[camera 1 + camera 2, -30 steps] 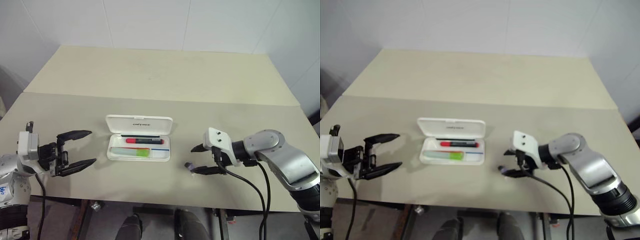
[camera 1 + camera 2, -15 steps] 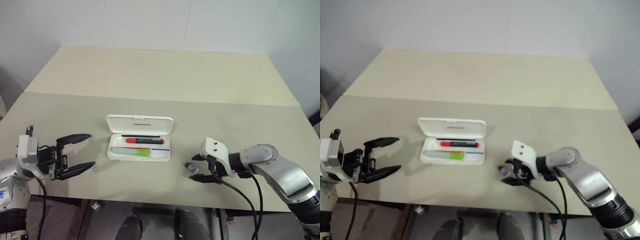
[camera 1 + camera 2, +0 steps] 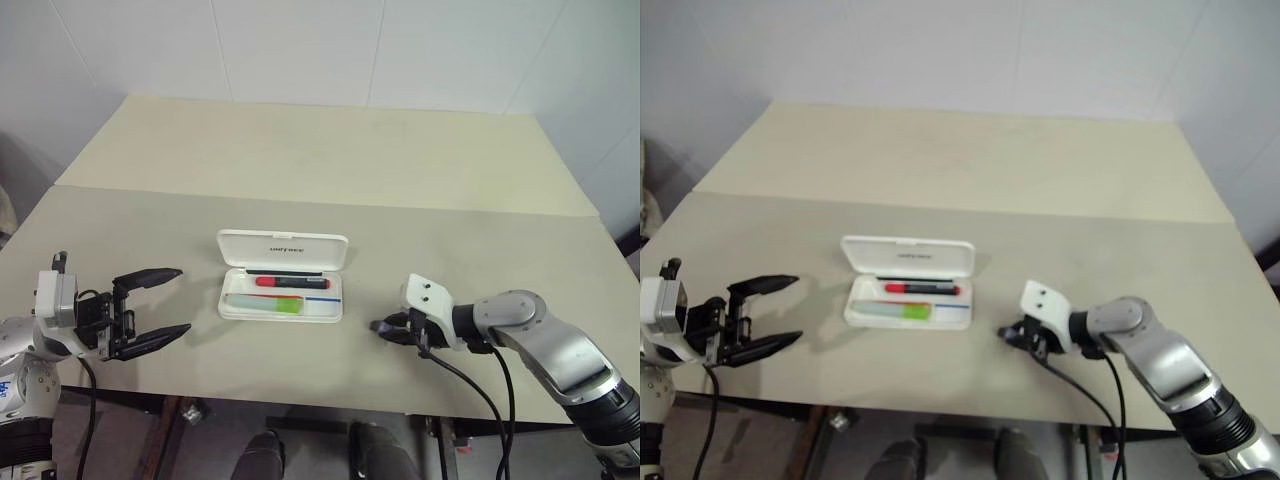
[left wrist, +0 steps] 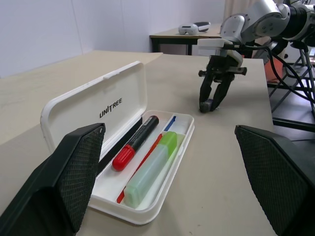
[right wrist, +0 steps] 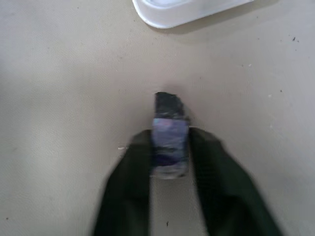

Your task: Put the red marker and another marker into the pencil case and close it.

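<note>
Since a second earlier: right gripper (image 5: 170, 147) lowered to the table (image 3: 300, 170) and narrowed from a wide spread onto the small grey-purple lump (image 5: 169, 140), fingers now pressed against both its sides, lump apparently resting on the table. Left gripper (image 3: 150, 310) unmoved, spread wide and empty, well apart from the pencil case (image 3: 281, 288), off to that case's left. Case lay open near the table's middle, lid (image 4: 93, 115) tilted up behind the tray. Red marker (image 4: 135, 142) already lying in the tray, lengthwise beside the hinge side; lime-green marker (image 4: 152, 169) already alongside it, nearer the front wall. Both markers thus judged stowed. Left to do, by the look of things: closing the lid, at least. Pinch on the lump, off to the case's right: purpose not readable, nor whether it belonged to the task. Lid untouched by either gripper.
</note>
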`<state>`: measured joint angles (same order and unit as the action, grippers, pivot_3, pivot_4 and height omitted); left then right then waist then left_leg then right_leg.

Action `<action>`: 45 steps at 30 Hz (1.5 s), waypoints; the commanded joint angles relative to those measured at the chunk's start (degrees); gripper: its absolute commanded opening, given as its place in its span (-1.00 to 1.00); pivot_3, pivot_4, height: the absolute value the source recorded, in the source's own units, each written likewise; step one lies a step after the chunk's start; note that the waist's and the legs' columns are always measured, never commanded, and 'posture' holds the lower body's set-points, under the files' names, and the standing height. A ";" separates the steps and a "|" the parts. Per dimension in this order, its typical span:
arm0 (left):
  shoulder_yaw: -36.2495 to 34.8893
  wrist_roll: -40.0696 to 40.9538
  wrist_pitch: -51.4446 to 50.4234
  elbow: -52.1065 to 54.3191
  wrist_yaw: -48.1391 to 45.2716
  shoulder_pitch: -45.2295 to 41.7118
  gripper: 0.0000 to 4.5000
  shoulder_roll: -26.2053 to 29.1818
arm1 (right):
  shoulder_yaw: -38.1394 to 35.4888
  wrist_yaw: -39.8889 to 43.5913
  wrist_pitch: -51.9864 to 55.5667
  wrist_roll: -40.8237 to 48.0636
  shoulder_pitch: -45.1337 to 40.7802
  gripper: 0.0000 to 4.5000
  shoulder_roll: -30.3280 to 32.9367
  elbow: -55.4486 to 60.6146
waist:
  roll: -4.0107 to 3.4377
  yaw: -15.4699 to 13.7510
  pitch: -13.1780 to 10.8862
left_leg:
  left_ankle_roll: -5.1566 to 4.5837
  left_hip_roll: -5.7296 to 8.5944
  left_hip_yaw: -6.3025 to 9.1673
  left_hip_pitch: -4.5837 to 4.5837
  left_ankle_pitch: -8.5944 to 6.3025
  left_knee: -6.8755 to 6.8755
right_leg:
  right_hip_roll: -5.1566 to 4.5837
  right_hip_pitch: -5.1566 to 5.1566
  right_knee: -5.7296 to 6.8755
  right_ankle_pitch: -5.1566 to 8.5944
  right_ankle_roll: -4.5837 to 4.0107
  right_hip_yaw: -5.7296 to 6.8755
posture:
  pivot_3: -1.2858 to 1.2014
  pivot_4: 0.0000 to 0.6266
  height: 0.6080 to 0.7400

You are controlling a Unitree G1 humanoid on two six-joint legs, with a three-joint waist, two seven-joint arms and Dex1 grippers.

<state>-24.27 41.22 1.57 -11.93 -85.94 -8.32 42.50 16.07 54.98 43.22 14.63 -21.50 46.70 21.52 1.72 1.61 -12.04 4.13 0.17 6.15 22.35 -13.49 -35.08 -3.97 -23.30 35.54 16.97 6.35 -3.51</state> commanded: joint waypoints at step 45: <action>-3.97 0.30 1.70 0.84 0.78 0.89 1.00 1.08 | 14.21 8.25 -7.05 -10.55 -27.35 0.57 -15.21 -11.72 | -0.06 0.19 -0.04 | -0.01 -0.09 -0.12 0.06 -0.03 0.21 | 0.06 -0.28 0.03 -0.28 0.43 -0.07 | 0.03 -0.52 1.00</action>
<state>-26.64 40.89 2.66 -12.57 -85.37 -7.98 43.37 30.90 62.61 36.88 4.39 -48.01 31.01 8.85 1.66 1.80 -12.08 4.13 0.08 6.02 22.40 -13.52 -34.88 -3.91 -23.58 35.57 16.68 6.77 -3.58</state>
